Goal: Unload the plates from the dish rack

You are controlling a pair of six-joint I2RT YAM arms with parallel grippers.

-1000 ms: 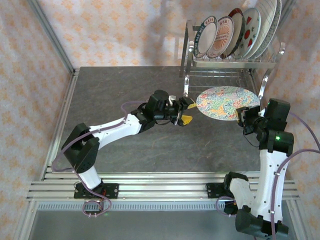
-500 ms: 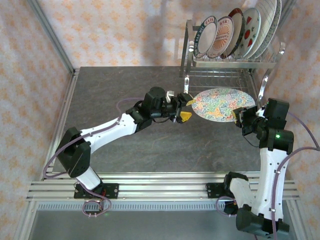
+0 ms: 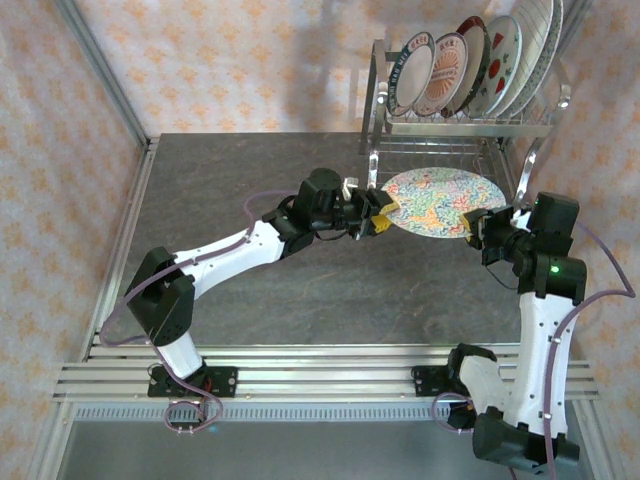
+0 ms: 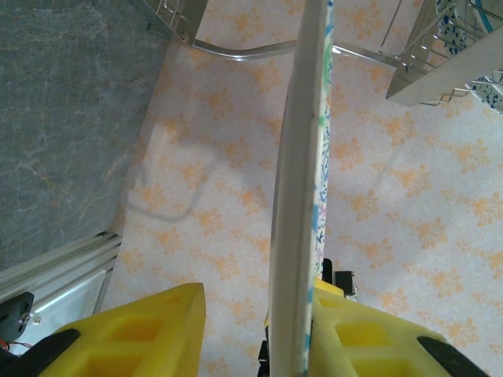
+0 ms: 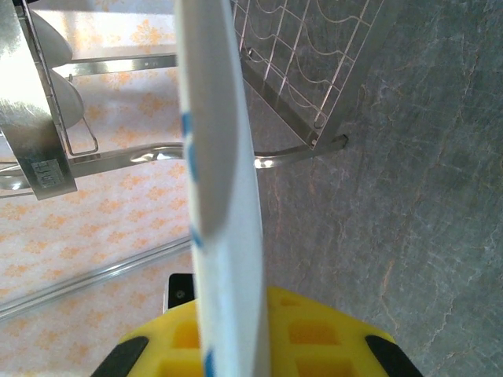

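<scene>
You'll find six plates standing on edge in the slotted upper shelf of the chrome dish rack point(image 3: 470, 125), leaning back in a row. From the left they are a teal-rimmed plate point(image 3: 408, 75), an orange-centred plate point(image 3: 443, 75), a red-rimmed plate point(image 3: 471, 55), a plate with red marks point(image 3: 497, 68) and two pale patterned plates point(image 3: 537, 40).

Your seventh, the speckled floral plate point(image 3: 443, 203), is out of the rack. It lies roughly level in front of the lower wire shelf. The right gripper point(image 3: 478, 228) pinches its near-right rim. The left gripper point(image 3: 383, 213) straddles its left rim, one pad touching and a gap at the other.
</scene>
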